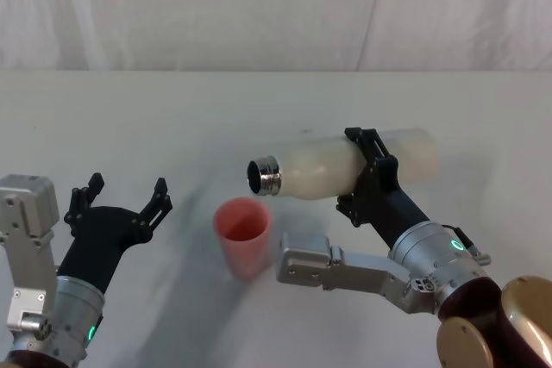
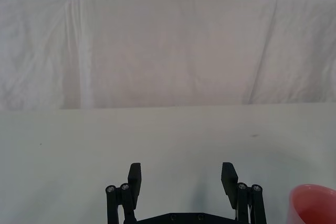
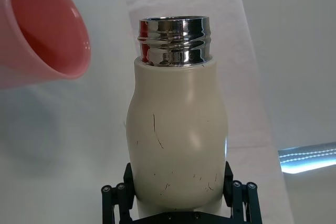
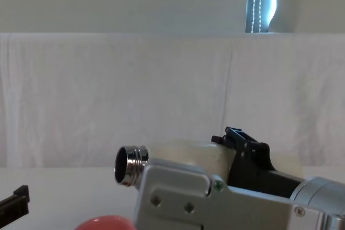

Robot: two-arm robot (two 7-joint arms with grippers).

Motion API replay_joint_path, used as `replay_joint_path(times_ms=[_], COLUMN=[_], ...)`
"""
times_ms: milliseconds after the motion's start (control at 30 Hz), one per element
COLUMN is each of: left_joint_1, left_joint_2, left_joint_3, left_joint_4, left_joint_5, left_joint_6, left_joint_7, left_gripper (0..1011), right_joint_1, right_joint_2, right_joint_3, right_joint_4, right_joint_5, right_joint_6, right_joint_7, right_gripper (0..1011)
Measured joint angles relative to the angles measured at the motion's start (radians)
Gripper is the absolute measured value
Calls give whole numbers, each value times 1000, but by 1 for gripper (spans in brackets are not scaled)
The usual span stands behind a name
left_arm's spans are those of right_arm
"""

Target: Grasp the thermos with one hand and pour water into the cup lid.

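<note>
My right gripper [image 1: 369,174] is shut on the cream-white thermos [image 1: 345,165], which lies almost level in the air with its chrome neck [image 1: 265,176] pointing left. Just below the open mouth, the salmon-red cup lid [image 1: 244,234] stands upright on the table. In the right wrist view the thermos [image 3: 178,135] sits between the fingers [image 3: 113,195] and the cup lid [image 3: 42,30] lies off to one side of the neck. From the chest view the thermos [image 4: 178,157] and the cup lid's rim [image 4: 105,223] show low in the picture. My left gripper [image 1: 121,200] rests open at the left, holding nothing.
A white cloth hangs as a backdrop behind the table. The left wrist view has the open left gripper [image 2: 181,179] over bare table, with the cup lid [image 2: 315,203] at its edge.
</note>
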Motion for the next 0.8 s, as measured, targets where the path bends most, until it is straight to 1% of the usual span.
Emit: replay_joint_path(times_ms=[167, 367, 800], left_joint_1=[0, 0, 0], left_joint_2=[0, 0, 0], left_joint_3=[0, 0, 0], left_joint_4=[0, 0, 0], left_joint_5=[0, 0, 0], left_joint_6=[0, 0, 0], left_joint_7=[0, 0, 0], left_gripper=[1001, 1001, 1001], right_joint_1=[5, 12, 23], right_joint_2=[3, 4, 7], right_joint_3=[-9, -20, -38], right_joint_4=[5, 13, 20], right_joint_5=[-29, -52, -92], right_joint_6=[0, 1, 15], right_joint_7=[3, 10, 29], right_gripper=[960, 960, 960])
